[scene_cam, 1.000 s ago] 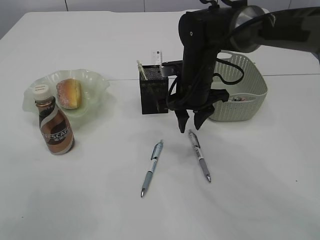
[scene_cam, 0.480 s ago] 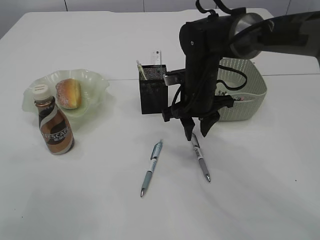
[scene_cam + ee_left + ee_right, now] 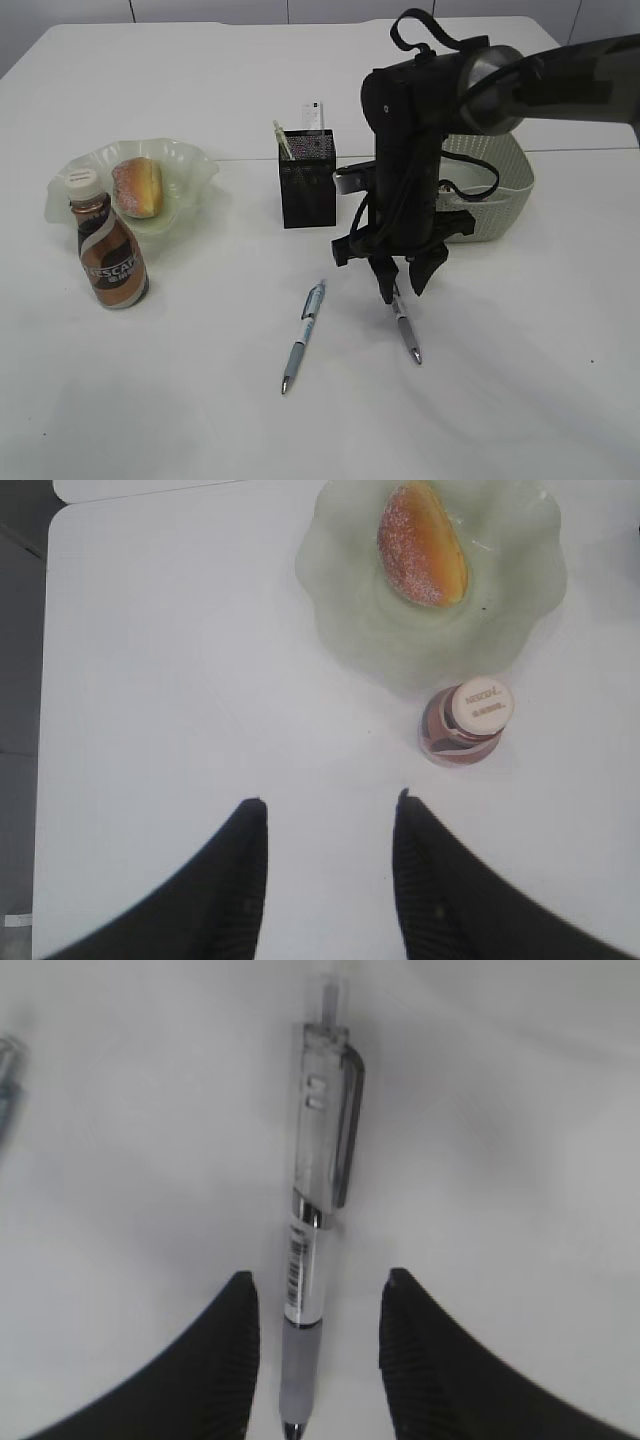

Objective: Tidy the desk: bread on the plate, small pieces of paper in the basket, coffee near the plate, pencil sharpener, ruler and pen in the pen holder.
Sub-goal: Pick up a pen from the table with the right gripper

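The right gripper (image 3: 400, 287) hangs over the right-hand pen (image 3: 318, 1230) on the table (image 3: 520, 380), its fingers (image 3: 225, 1360) partly open and empty, one on either side of the barrel. The pen's long axis runs between them, so they close across it. The left gripper (image 3: 330, 815), also part-open and empty, hovers well apart high above the table.
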